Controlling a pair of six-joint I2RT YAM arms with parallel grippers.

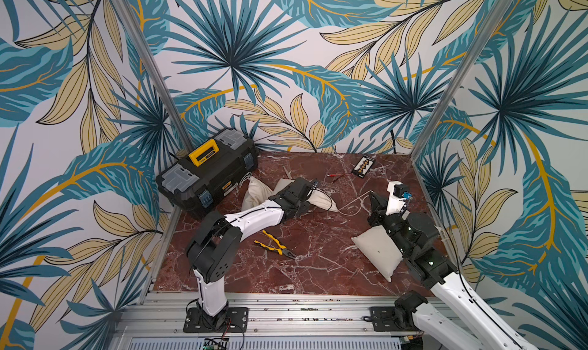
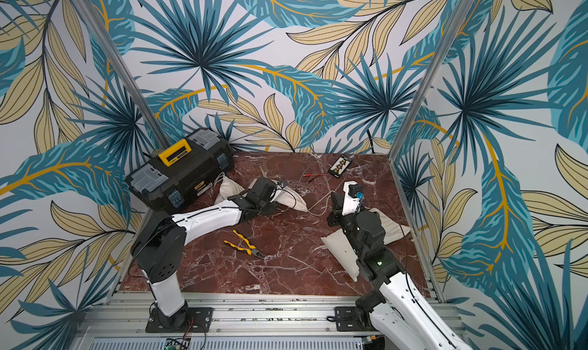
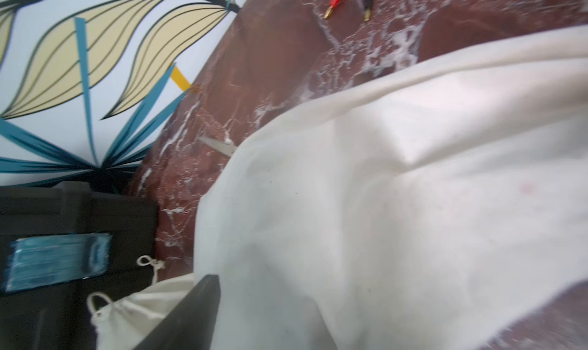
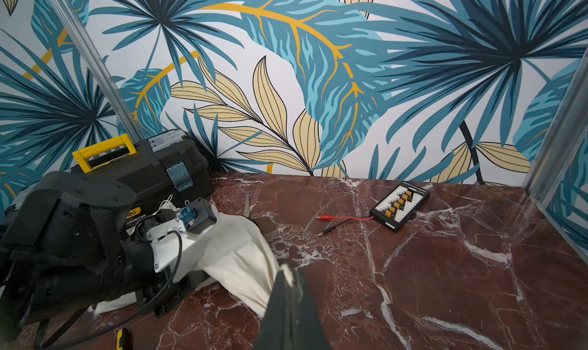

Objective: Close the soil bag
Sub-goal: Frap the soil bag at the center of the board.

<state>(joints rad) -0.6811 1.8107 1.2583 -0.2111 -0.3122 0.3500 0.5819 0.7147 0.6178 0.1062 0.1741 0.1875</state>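
1. The table (image 1: pixel 318 268) has the toolbox (image 1: pixel 206 170) tucked into its far-left corner, clear of my arms.
2. The soil bag (image 1: pixel 254 190) lies just beside the toolbox.
3. My left end effector (image 1: pixel 302 190) looks spread over the cloth, gripping nothing. I judge it is there to steady the bag.
4. My right end effector (image 4: pixel 285 270) is pressed together, apparently pinching the drawstring (image 1: pixel 359 198) to cinch the mouth.

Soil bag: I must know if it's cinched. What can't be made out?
- Cream cloth soil bag, mouth: too small in both top views; behind the right gripper's shut jaws in right wrist view.
- White drawstring, held end: blurred there.
- Left gripper's jaws: left wrist view, blurred; only one shows.
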